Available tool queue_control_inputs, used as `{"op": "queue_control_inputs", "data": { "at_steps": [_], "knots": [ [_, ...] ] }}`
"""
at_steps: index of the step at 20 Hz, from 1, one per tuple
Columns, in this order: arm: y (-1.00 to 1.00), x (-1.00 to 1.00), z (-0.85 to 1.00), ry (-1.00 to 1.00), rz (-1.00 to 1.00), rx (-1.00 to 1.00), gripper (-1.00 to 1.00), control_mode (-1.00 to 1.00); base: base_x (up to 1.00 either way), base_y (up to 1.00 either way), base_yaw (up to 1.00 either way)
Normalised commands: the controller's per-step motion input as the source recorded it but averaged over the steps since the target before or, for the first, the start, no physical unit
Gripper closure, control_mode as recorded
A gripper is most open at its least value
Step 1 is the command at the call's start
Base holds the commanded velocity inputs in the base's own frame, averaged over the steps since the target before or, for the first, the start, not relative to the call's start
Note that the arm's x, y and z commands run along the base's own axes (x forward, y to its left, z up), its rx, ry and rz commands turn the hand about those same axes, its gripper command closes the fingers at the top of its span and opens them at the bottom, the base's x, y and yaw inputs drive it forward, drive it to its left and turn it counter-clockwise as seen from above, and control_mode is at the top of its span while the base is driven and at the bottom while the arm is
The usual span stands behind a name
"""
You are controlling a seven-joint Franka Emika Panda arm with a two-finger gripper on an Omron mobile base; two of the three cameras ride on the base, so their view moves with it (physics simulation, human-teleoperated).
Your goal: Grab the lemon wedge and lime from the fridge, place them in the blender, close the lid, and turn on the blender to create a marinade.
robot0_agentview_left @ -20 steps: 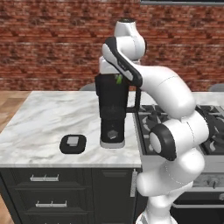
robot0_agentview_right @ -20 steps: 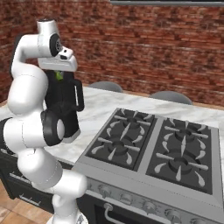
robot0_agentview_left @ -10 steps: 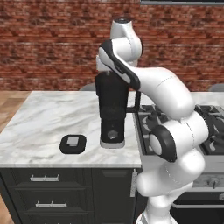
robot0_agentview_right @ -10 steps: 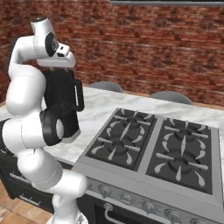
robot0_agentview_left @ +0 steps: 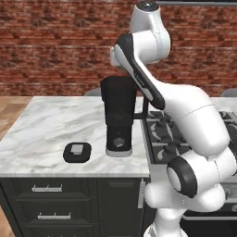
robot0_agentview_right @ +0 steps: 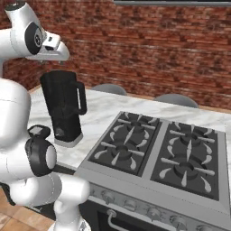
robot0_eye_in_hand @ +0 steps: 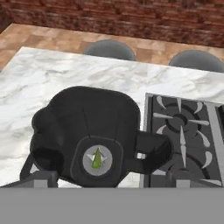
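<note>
Gripper (robot0_eye_in_hand: 105, 175) sits above the open blender (robot0_agentview_left: 118, 115), looking straight down into the jar. You can see both finger tips (robot0_eye_in_hand: 40, 177) at the bottom of the hand view, spread wide apart, nothing between them — jaws fully open, holding nothing.

Lemon wedge (robot0_eye_in_hand: 97, 159) lies at the bottom of the jar, on the grey blade hub, pointed end up in the hand view. Jar handle points toward the stove (robot0_agentview_right: 167, 153).

Blender stands upright on the marble counter (robot0_agentview_left: 51, 125), close to the counter's stove-side edge. Lid (robot0_agentview_left: 77, 152) is off, lying flat on the counter just beside the blender base, apart from it, on the side away from the stove.

You've got two grey stools (robot0_eye_in_hand: 109, 49) behind the counter and a brick wall (robot0_agentview_left: 55, 46) beyond. Dark drawers (robot0_agentview_left: 46, 203) run under the counter.
</note>
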Motion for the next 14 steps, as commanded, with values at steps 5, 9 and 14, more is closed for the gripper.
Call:
{"op": "queue_control_inputs", "data": {
  "at_steps": [5,9,14],
  "knots": [
    [-0.63,-1.0,-0.23,0.02,0.0,0.01,-1.0,-1.0,0.0,0.0,0.0],
    [-0.68,-1.0,-0.75,0.1,0.0,0.0,-1.0,-1.0,0.0,0.0,0.0],
    [-0.57,-1.0,-0.84,0.02,0.0,0.0,-1.0,-1.0,0.0,0.0,0.0]
  ]
}}
